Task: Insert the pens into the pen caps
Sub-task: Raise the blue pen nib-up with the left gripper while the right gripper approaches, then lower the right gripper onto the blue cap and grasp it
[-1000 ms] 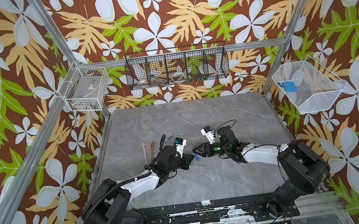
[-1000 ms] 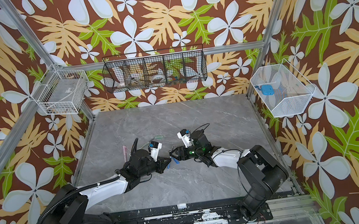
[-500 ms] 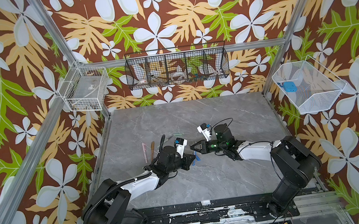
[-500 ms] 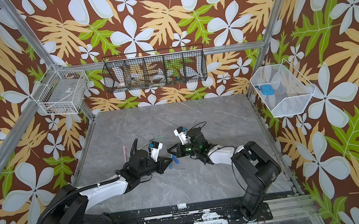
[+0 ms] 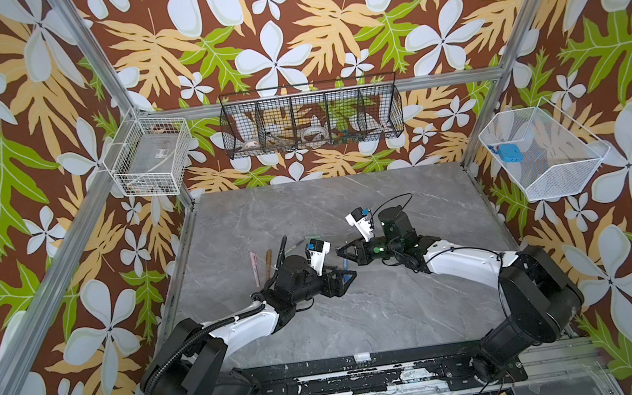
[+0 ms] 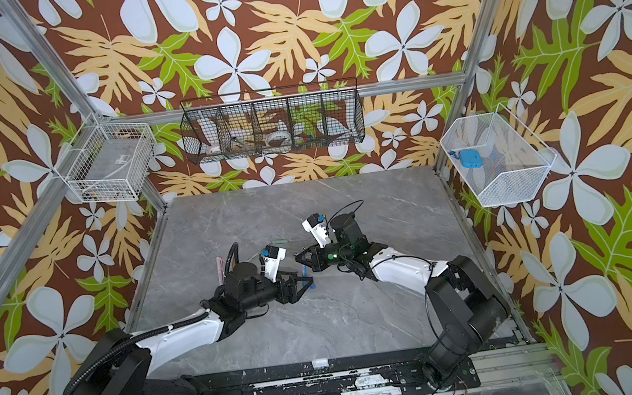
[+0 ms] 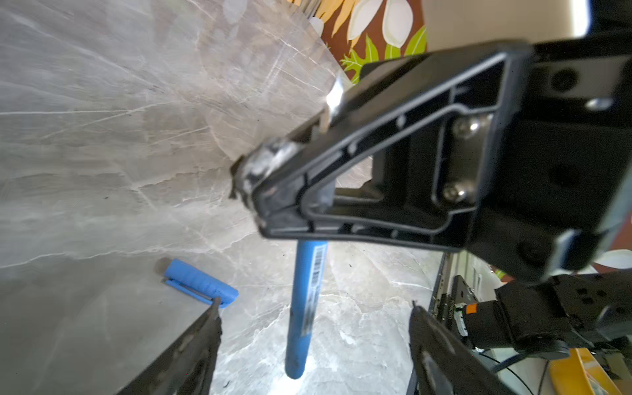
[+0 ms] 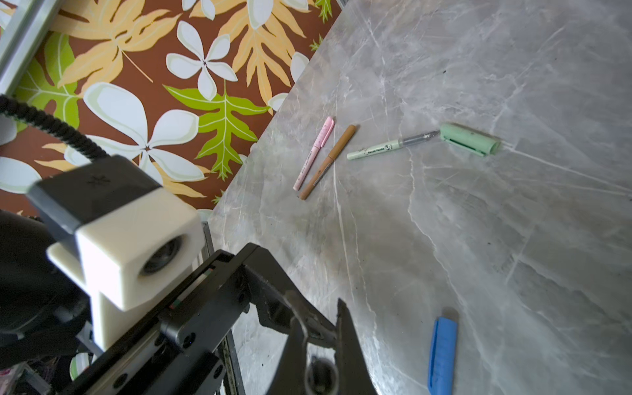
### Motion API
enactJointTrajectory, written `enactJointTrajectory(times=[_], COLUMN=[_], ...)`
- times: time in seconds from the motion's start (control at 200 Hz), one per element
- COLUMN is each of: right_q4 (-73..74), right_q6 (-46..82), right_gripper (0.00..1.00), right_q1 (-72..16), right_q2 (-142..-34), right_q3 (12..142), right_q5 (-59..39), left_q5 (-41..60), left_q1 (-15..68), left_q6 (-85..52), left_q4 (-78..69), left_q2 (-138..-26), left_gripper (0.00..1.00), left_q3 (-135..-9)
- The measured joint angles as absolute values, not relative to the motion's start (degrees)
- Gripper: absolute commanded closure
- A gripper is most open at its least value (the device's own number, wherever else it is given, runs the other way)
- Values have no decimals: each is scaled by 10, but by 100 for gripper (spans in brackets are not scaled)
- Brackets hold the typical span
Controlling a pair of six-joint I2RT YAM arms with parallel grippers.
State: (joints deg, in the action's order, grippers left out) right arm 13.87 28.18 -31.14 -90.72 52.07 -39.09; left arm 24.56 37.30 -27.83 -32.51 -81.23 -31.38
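While R hand (image 7: 248, 178) pinches blue pen (image 7: 301, 328), L hand (image 7: 314, 305) gapes around it.

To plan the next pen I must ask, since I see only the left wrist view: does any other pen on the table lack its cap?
Observer: Yes, the green pen lies uncapped; the green cap lies close to its tip.
Operator: And the pink and brown ones?
Observer: The pink pen and the brown pen both wear caps and lie side by side.
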Motion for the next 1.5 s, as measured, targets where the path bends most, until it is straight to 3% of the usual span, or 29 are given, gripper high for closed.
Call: enactJointTrajectory(times=[0.1,0.25,0.36,0.465,0.581,0.621,0.736,0.816,0.891,1.171,1.496], right_q4=[140,157,176,181,189,187,182,170,137,-56,-276], right_q6=[281,283,285,285,295,295,286,277,259,165,100], right_gripper=[100,100,100,100,100,89,76,57,51,43,43], right_q1=[-311,-312,-312,-312,-312,-312,-312,-312,-311,-296,-326], right_q2=[-905,-893,-882,-877,-872,-868,-856,-840,-822,-832,-1046], right_q3=[514,499,485,476,472,470,470,473,489,621,805], right_q5=[-395,-403,-404,-405,-404,-401,-387,-375,-349,-214,-164], left_q5=[274,309,322,331,338,335,334,311,286,131,88], left_q1=[373,373,373,373,371,372,372,372,372,372,372], left_q6=[-286,-306,-314,-316,-310,-307,-301,-292,-274,-202,-127], left_q4=[-355,-391,-404,-411,-413,-413,-401,-377,-346,-269,-286], left_q2=[-838,-876,-889,-894,-895,-894,-885,-875,-861,-723,-641], left_gripper=[20,39,55,78,97,100,100,100,100,100,100], left_q3=[-314,-314,-318,-326,-331,-331,-336,-342,-342,-303,-239])
